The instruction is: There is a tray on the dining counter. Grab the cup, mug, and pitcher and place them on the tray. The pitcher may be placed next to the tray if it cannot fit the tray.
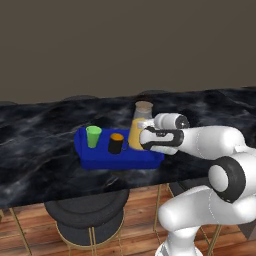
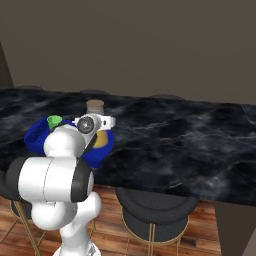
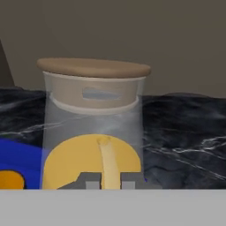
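- Gripping the pitcher (image 3: 93, 128) low on its body, likely by the handle strip; gripper (image 3: 103, 181) nearly closed, fingertips pinching a thin tan vertical piece at the front of the glass.
- Sitting upright with tan lid on, orange liquid filling the lower part; pitcher (image 1: 140, 127) standing at the right end of the tray (image 1: 100, 160), apparently in it or on its rim. Cannot tell whether the base is fully down.
- Already in the tray: cup (image 1: 93, 136) toward the left, mug (image 1: 116, 143) in the middle, both upright, slightly apart from each other.
- Resting on the dining counter (image 1: 40, 130), near its front edge, tray close to the stools (image 1: 85, 210) below.
- Judging the step: setting the pitcher down and letting go, last of the three vessels.
- Keeping the pitcher vertical while lowering; tall and liquid-heavy, so tipping is the main risk.
- Checking that the base lands flat inside the rim, not straddling it; a base half on the raised edge would probably topple on release.
- Staying clear of the mug just to the left; nudging it could knock it into the cup.
- Opening the fingers slowly, then backing straight away from the handle, not sideways, to avoid dragging the pitcher.
- Shifting to the counter just right of the tray if the base does not fit; allowed by the task.
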Robot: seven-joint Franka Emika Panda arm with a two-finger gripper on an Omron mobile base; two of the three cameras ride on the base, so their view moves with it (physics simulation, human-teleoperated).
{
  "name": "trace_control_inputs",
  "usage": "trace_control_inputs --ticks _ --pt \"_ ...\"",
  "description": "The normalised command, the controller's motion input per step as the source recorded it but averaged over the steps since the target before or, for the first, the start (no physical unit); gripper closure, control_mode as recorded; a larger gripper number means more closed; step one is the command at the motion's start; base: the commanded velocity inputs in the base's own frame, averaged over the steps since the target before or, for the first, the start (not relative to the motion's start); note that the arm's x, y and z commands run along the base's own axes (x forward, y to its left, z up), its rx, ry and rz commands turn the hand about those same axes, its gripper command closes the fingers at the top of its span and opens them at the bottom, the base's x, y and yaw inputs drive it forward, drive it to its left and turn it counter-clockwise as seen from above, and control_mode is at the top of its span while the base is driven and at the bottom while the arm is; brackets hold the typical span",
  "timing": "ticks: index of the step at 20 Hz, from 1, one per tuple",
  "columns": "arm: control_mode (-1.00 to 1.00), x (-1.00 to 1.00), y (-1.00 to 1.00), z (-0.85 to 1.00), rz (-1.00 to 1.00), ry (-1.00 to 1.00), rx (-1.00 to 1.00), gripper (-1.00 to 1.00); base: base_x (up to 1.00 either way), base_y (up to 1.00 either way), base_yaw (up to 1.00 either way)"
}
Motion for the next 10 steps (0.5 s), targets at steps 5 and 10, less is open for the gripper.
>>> trace_control_inputs --ticks 5,10 --pt "-1.00 0.00 0.04 0.00 0.00 0.00 0.00 1.00 0.00 0.00 0.00" --pt "-1.00 0.00 0.10 0.00 0.00 0.00 0.00 1.00 0.00 0.00 0.00"
